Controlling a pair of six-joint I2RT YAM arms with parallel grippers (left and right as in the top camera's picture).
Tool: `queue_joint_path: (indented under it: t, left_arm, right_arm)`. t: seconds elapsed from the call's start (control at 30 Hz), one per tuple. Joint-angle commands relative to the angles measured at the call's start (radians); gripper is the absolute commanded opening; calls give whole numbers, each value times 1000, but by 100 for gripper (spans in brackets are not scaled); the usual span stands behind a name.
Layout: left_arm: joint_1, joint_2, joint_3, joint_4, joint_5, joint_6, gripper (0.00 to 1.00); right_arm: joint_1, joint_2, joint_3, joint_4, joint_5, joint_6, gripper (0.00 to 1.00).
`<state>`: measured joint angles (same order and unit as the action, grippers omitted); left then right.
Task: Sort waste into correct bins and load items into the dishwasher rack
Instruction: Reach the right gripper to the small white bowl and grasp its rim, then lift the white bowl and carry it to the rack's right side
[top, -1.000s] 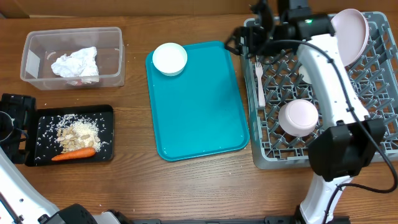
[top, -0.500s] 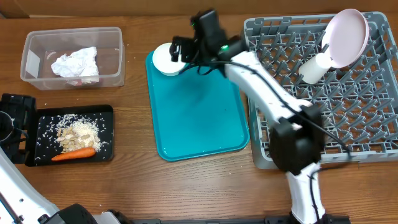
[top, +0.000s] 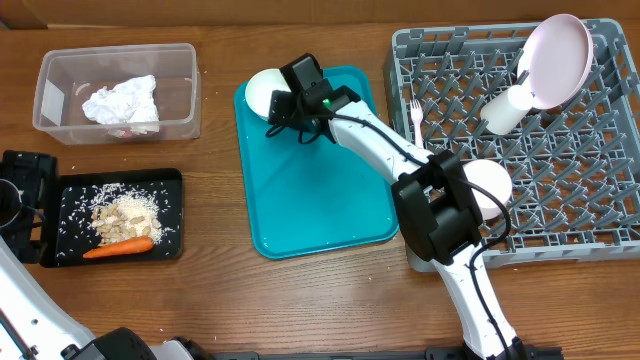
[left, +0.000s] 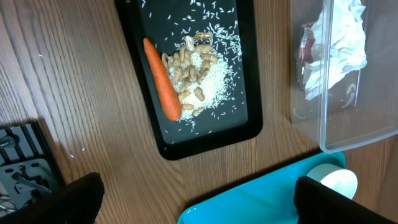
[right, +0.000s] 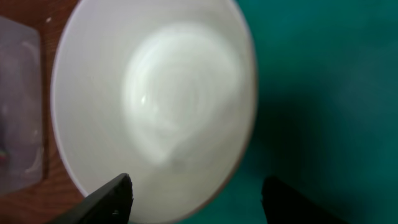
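Up close, the right gripper (right: 198, 186) has its two dark fingers spread wide across the rim of a small white bowl (right: 155, 99): one finger hangs over the bowl's inside, the other over the teal tray (right: 323, 93). Whether either finger touches the rim cannot be told. From overhead the arm covers those fingers, but that view places the bowl at the teal tray's far left corner, upright.

Only the overhead view takes in the dishwasher rack (top: 420, 40) on the worktop's right side. A pale pink plate (top: 560, 50) leans on edge near its far right corner with a small white cup (top: 503, 108) lying just beside it. A white fork (top: 417, 125) lies along the rack's left edge, and a second bowl (top: 490, 185) sits upside down towards the near left corner.

The left gripper (left: 199, 186) hangs wide apart with nothing between its fingers, above the worktop's left side. Its camera shows a carrot (left: 161, 81) beside nut scraps (left: 189, 68) and scattered rice in the black tray (left: 245, 93). It also shows a red wrapper (left: 305, 50) tucked against the crumpled napkin (left: 339, 37) in the clear tub (left: 323, 124), hard to make out from overhead
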<state>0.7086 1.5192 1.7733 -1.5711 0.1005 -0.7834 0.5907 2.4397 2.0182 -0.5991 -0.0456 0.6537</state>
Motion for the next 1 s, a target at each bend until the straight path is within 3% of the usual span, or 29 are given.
queue_joint_path:
  t: [0.0,0.5,0.7,0.9,0.97]
  left_arm:
    - [-2,-1,-5,2,-6,-10,100]
    - [-2,-1,-5,2,-6,-10,100]
    - [-2,-1,-5,2,-6,-10,100]
    - [-2,-1,-5,2,-6,-10,100]
    - [-2,-1,-5,2,-6,-10,100]
  right_arm:
    - [-3,18,5,-44,93,13,65]
    - [-93,-56,366,-850,176,2,58]
    - [-42,-65,377,-784,-113,-378,61]
    - [51,-57,333,-713,-85,-551,61]
    - [79,-57,309,-679,-40,-553,65]
